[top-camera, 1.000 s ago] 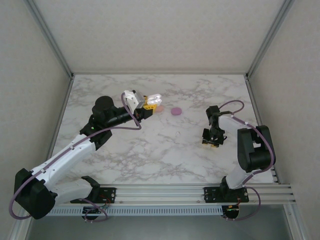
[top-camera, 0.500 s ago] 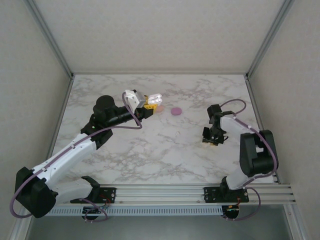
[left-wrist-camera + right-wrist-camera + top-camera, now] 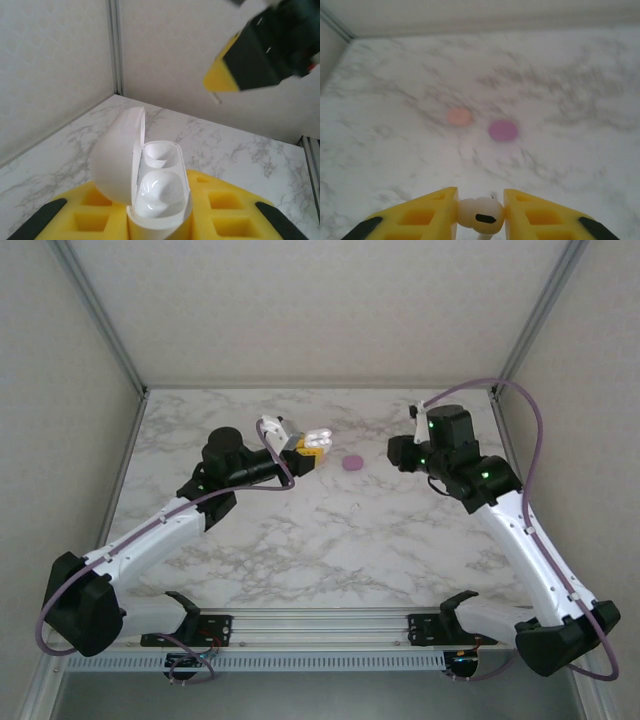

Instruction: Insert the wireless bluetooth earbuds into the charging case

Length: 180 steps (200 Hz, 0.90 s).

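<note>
Left gripper [image 3: 160,220] clamps the open white case [image 3: 150,175], lid back so I can reach its wells (far well looks empty); right gripper [image 3: 480,210], off to the case's right, pinches a white earbud [image 3: 481,216] for seating.

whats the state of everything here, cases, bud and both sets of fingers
white charging case, lid open, held up; both wells look empty
white earbud, pinched in the air, not yet in a case
left fingers, shut on white charging case
right fingers, shut on white earbud
purple case, lying flat, looks closed
pink case, lying flat, too blurred to tell
</note>
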### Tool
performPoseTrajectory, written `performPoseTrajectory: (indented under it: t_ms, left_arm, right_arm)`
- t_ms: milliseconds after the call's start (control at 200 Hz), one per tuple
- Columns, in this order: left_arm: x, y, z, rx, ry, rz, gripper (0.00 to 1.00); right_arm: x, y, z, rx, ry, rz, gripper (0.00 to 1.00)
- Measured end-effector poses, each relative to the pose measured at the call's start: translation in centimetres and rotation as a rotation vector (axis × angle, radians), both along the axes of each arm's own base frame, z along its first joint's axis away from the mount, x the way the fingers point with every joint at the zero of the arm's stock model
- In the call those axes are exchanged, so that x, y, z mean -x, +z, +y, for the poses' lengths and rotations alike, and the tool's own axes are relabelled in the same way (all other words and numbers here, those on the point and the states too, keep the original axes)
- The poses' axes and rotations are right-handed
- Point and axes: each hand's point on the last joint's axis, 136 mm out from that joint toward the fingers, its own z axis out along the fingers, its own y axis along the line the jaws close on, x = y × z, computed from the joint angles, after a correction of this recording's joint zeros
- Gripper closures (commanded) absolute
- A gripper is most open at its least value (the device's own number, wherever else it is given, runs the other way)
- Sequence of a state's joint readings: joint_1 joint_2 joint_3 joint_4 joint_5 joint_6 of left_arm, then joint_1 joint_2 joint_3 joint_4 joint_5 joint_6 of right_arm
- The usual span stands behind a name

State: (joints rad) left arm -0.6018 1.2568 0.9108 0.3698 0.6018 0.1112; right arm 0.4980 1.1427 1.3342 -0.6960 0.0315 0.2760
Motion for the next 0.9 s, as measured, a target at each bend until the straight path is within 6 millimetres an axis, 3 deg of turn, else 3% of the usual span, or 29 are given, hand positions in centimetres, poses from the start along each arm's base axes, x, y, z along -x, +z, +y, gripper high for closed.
performPoseTrajectory:
  t_ms: [105, 270, 551, 901]
  left_arm:
    - [0.1, 0.4, -0.2, 0.013, -0.008, 0.000, 0.85]
    - [0.5, 1.1, -0.7, 0.029, -0.024, -0.007, 0.84]
    - [0.7, 1.1, -0.8, 0.035, -0.034, 0.007, 0.83]
    - [0.7, 1.8, -0.9, 0.059, -0.031, 0.022, 0.82]
  right_arm:
    - [0.7, 3.5, 2.8, -0.025, 0.088, -0.105, 0.71]
    - [0.7, 6.2, 6.5, -0.060, 0.189, -0.175, 0.71]
    - [0.5, 5.8, 10.6, -0.075, 0.294, -0.188, 0.71]
    - [0.8, 6.7, 11.8, -0.110, 0.342, -0.226, 0.71]
